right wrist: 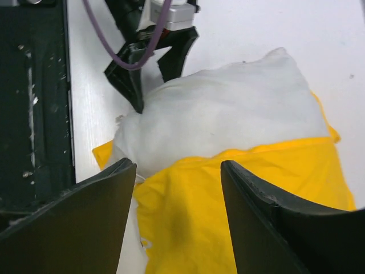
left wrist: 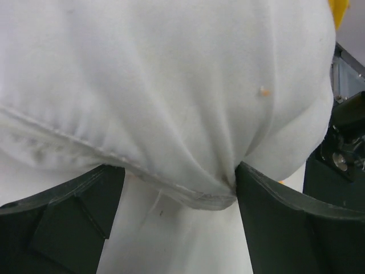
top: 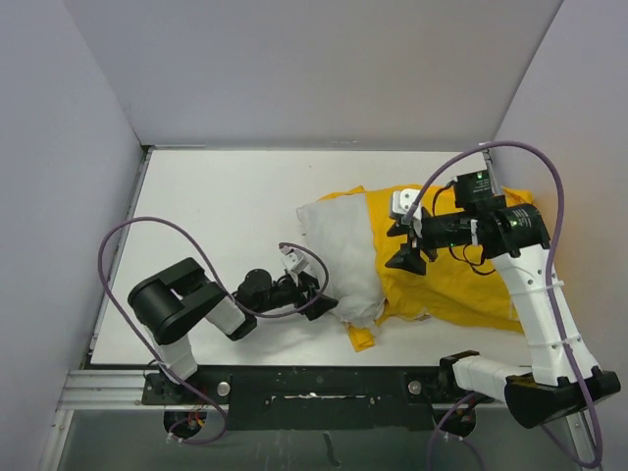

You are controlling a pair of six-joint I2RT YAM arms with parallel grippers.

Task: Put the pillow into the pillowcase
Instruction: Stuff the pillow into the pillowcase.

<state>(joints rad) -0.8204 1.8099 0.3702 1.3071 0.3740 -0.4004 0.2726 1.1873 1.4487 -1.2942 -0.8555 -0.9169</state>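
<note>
The left gripper [left wrist: 179, 171] has its jaws spread wide, and the seamed lower-left corner of the pillow [left wrist: 171, 85] bulges down between them. Its right finger [left wrist: 285, 228] touches the fabric at the tip, but the corner is not pinched. The right gripper [right wrist: 177, 165] also stands wide and holds nothing. It hovers over the pillowcase [right wrist: 228, 217] where the yellow cloth meets the white.

The pillow is partly inside the pillowcase. Its right end is under the yellow cloth and its left end sticks out of the mouth onto the table [top: 216, 216]. Small folds of yellow show past the pillow's far and near edges.

The pillow is plump, plain white and wrinkled, with a stitched seam along its edge and one tiny orange speck on the cloth. The pillowcase is bright yellow and rumpled, lying flat to the right of the pillow. No print shows on the parts in view.

From above, both lie right of centre on the white table. The left gripper [top: 316, 287] reaches in low from the left. The right gripper [top: 407, 250] is above the yellow cloth.
</note>
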